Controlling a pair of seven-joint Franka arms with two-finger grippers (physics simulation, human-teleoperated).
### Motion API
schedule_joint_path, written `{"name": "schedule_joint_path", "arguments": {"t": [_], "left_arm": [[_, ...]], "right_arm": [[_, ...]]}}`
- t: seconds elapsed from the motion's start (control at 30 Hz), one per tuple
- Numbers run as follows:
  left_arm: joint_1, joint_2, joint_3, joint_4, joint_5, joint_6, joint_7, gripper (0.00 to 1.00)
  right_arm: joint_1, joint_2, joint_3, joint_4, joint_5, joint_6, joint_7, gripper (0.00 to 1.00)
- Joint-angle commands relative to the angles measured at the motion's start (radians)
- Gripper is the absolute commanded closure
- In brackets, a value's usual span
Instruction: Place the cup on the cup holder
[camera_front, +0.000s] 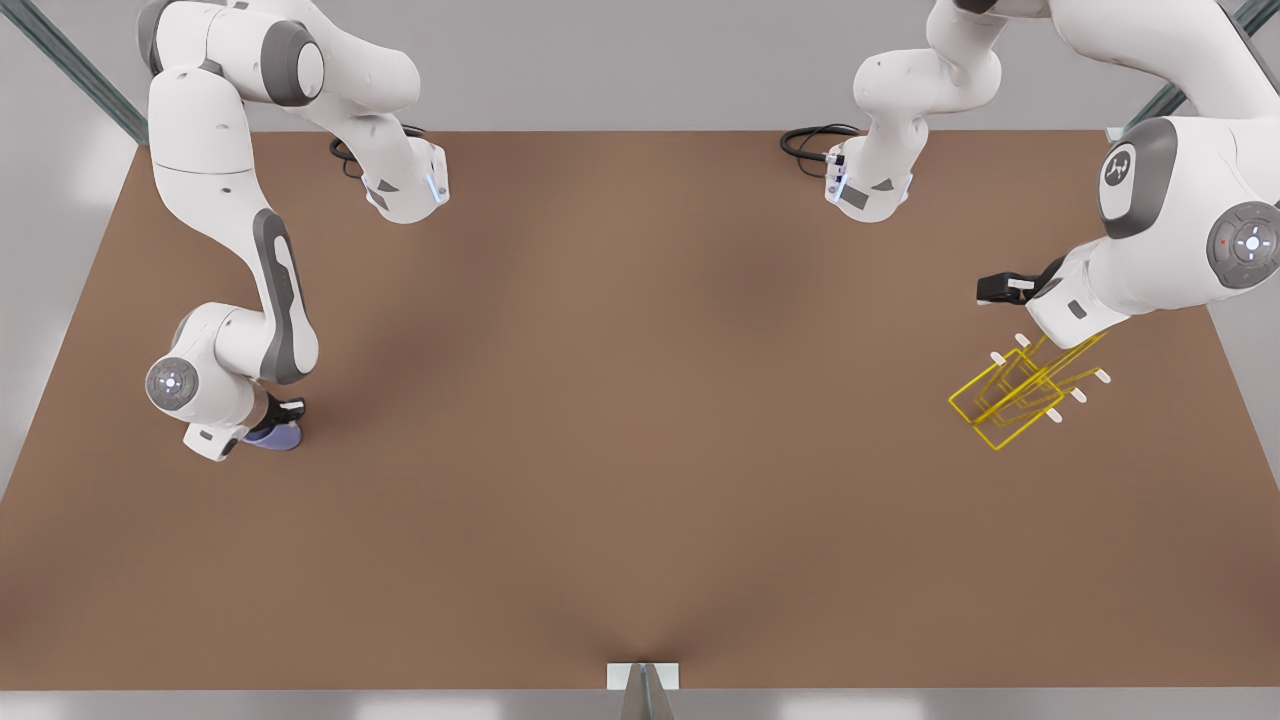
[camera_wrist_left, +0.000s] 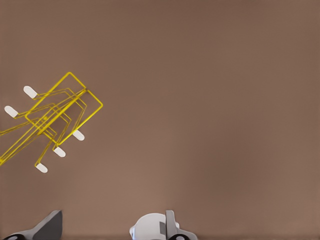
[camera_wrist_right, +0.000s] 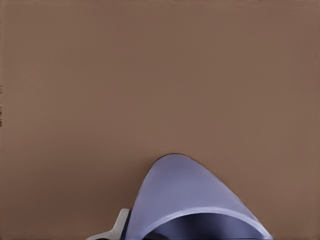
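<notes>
The right gripper (camera_front: 280, 415) was at the small lavender-blue tapered cup (camera_front: 275, 434) on the brown table (camera_front: 640, 450), front view's left; grip indeterminate. The left gripper (camera_front: 1000, 289) waited beside the yellow wire-frame cup holder (camera_front: 1010, 395), well apart, state unclear. Transfer and placement remained.
</notes>
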Motion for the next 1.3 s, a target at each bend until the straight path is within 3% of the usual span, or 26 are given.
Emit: {"name": "schedule_joint_path", "arguments": {"t": [0.0,0.2,0.37,0.5,0.8,1.0,1.27], "left_arm": [[0.000,-0.001,0.000,0.000,0.000,-0.003,0.001,0.00],[-0.005,-0.001,-0.002,0.000,0.000,0.015,-0.006,0.00],[-0.008,-0.004,-0.005,0.040,0.000,0.029,-0.005,0.00],[-0.026,-0.003,-0.007,0.074,0.002,0.138,-0.005,0.00],[-0.051,-0.004,-0.008,0.074,0.054,0.135,-0.005,0.00],[-0.080,-0.003,-0.007,0.074,0.071,0.133,-0.037,0.00],[-0.080,-0.001,-0.007,0.073,0.071,0.129,-0.040,0.00]], "right_arm": [[0.000,-0.001,0.000,0.011,-0.006,-0.020,-0.009,0.79],[0.036,-0.005,0.014,0.138,0.026,-0.191,-0.014,0.79],[0.302,-0.002,0.021,0.328,0.321,-0.310,0.045,0.79],[0.439,0.071,0.021,0.443,0.721,-0.296,0.065,0.79],[0.692,0.442,0.021,0.798,1.646,-0.139,0.029,0.79],[0.761,0.585,0.035,0.855,1.853,-0.141,-0.104,0.79],[0.789,0.683,0.034,0.907,1.890,-0.141,-0.107,0.79]]}}
